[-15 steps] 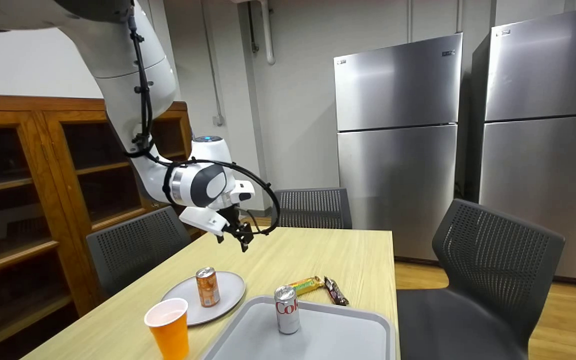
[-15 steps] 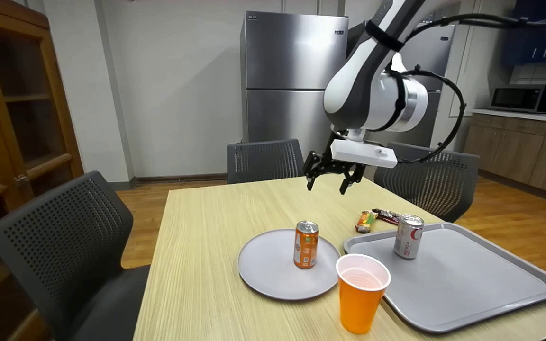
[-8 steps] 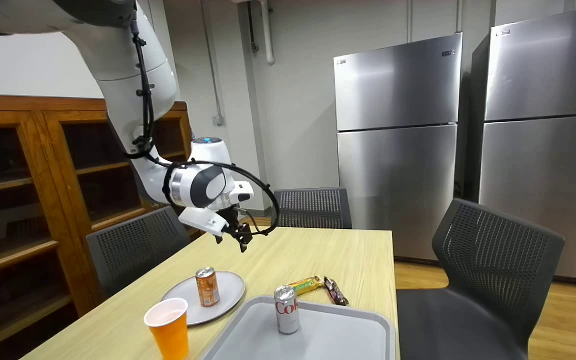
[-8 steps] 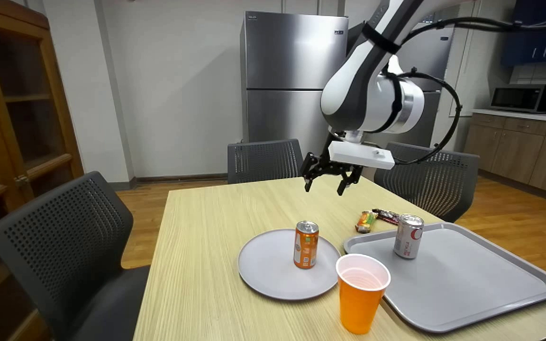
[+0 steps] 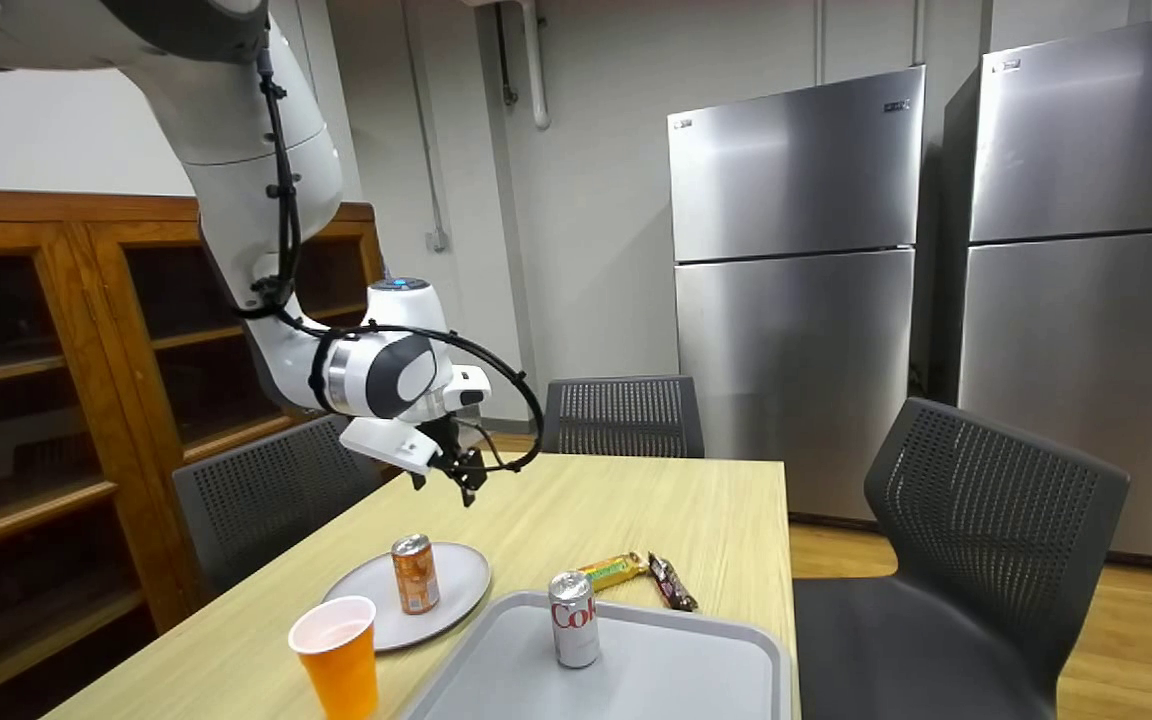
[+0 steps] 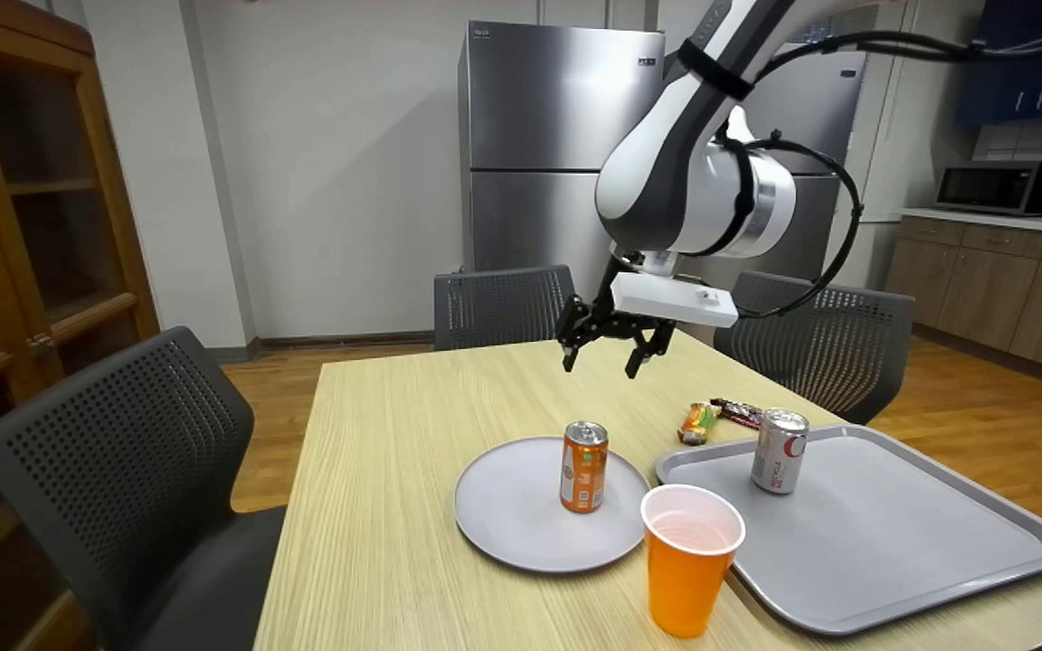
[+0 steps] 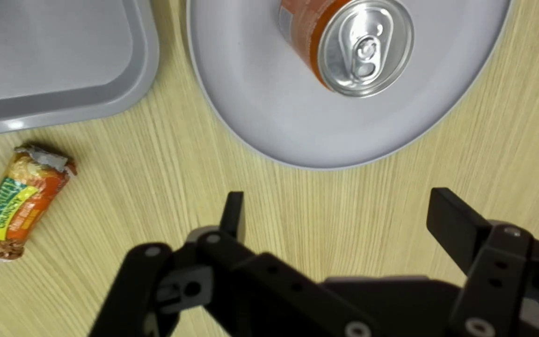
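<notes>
My gripper stands wide open in the wrist view, with only table showing between its black fingers. In both exterior views the gripper hangs above the table, touching nothing. Closest to it is a grey round plate, on which an orange can stands upright. The can is off the plate's centre in an exterior view. A silver cola can stands upright on a grey tray. Between tray and gripper side lies a wrapped granola bar.
An orange cup with a white inside stands beside the plate and tray. A dark-wrapped bar lies by the granola bar. Chairs stand around the table. Behind are steel refrigerators and a wooden cabinet.
The arm and open gripper have shifted a little leftward in both exterior views, and slightly lower, mostly in the last half second. The objects on the table have stayed put.
</notes>
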`<state>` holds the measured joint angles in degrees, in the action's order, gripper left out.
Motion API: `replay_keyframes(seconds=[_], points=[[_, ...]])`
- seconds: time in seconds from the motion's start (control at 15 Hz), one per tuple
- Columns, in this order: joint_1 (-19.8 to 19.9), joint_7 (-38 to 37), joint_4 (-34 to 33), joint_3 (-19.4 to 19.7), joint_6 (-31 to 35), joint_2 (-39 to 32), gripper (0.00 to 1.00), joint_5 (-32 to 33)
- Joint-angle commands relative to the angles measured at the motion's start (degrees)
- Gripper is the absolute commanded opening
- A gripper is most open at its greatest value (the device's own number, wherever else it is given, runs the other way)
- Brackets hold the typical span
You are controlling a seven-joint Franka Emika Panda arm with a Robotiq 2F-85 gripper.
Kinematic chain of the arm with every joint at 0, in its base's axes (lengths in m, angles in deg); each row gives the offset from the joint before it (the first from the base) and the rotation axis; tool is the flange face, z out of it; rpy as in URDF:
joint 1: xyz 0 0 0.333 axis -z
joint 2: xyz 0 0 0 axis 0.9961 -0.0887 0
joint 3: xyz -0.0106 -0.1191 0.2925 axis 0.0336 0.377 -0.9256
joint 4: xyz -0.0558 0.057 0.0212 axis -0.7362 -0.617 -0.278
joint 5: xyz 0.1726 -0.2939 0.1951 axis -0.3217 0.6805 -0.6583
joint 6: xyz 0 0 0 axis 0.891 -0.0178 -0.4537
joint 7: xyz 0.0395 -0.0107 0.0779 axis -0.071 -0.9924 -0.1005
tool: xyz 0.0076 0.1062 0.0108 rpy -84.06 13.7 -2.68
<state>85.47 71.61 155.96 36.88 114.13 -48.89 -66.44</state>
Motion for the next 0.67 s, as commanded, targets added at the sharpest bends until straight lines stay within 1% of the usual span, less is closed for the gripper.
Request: replay_keyframes(seconds=[0.0,0.2,0.33,0.6], points=[[0.9,3.6,0.2,-3.3,0.4,-0.2,1.0,-2.3],[-0.2,3.4,-0.2,-3.2,-0.6,-0.7,1.0,-1.7],[-1.4,2.9,-0.3,-2.1,-1.7,-0.7,1.0,-0.7],[-1.7,3.9,-0.9,-2.6,-2.5,-1.3,1.0,-0.6]])
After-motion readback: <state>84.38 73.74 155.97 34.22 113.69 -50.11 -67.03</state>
